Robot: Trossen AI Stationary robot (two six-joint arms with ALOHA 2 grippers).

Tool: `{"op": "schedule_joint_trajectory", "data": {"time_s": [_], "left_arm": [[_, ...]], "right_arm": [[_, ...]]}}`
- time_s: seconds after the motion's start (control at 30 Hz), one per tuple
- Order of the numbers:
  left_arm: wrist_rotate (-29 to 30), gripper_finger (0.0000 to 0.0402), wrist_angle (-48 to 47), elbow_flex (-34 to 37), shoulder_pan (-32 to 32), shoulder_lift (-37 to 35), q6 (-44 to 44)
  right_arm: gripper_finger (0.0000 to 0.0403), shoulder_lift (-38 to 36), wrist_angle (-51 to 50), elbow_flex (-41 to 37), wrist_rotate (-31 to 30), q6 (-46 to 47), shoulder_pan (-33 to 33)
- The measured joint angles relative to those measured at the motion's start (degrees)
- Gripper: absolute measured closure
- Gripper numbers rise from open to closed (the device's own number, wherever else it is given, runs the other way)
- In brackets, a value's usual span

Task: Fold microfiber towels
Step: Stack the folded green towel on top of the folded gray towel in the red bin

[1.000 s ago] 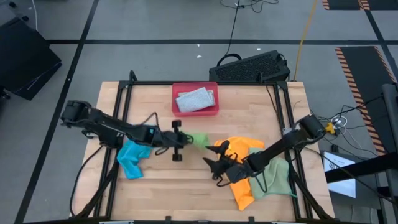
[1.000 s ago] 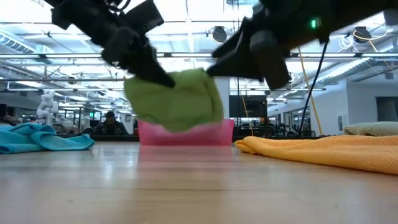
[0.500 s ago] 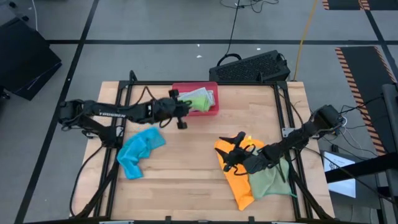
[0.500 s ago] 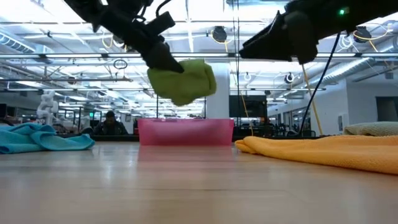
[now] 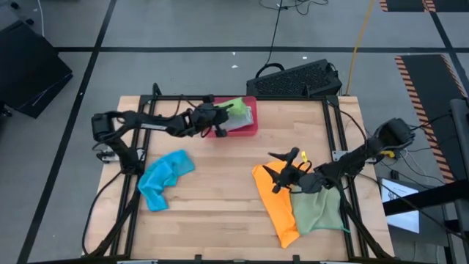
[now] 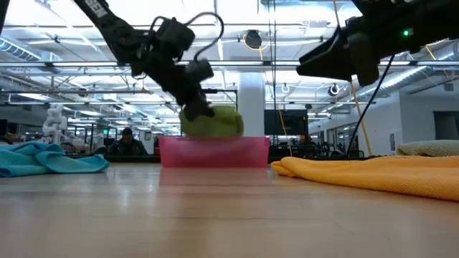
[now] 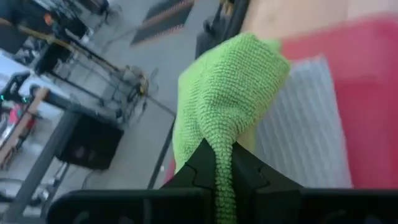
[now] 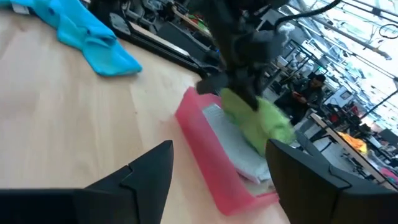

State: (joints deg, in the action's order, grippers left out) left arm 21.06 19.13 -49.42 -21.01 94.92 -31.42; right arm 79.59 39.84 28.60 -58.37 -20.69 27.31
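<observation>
Currently, status by item:
lime-green towel (image 5: 236, 108): bunched, pinched in the left gripper (image 5: 220, 116), hanging over the pink tray (image 5: 250, 130) at 12 o'clock on the table; the low view puts its bottom at rim level, contact with the rim unclear.
grey towel (image 7: 308, 130): folded, lying flat in the tray, directly under the green one.
left gripper: fingers (image 7: 200, 165) clamped tight on a fold of the lime-green towel; arm reaches in from 9 o'clock.
orange towel (image 5: 272, 205): spread loosely on the table at about 4 o'clock, touching the sage-green towel (image 5: 316, 211) just beside it at the right edge.
right gripper (image 5: 288, 167): jaws spread wide, nothing between them, hovering above the far edge of the orange towel, pointing toward the tray.
blue towel (image 5: 163, 177): crumpled heap at about 8 o'clock, well apart from both grippers.
table (image 5: 220, 220): wooden top, bare in the middle.
</observation>
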Motion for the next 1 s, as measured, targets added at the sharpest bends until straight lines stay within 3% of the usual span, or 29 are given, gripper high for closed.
{"op": "schedule_joint_trajectory", "data": {"time_s": [0.3, 0.63, 0.77, 1.0], "left_arm": [[-3.5, 0.0357, -1.3, -0.2, 0.0, 3.4, 3.1], [-11.1, 0.0209, -3.0, -0.7, -0.4, 3.4, 12.5], [-14.7, 0.0171, -7.6, -2.9, -0.4, 3.4, 14.1], [-10.3, 0.0158, -22.1, -9.8, -0.4, 1.4, 13.6]], "right_arm": [[0.0156, -1.4, 0.4, -1.8, 0.2, -1.2, -1.9], [0.0156, -1.4, 2.1, -2.1, 4.7, -1.1, -4.3], [0.0156, -1.4, 1.9, -2.1, 4.9, 1.1, -4.7], [0.0163, -1.4, 2.0, -2.1, 18.5, 8.5, -12.4]]}}
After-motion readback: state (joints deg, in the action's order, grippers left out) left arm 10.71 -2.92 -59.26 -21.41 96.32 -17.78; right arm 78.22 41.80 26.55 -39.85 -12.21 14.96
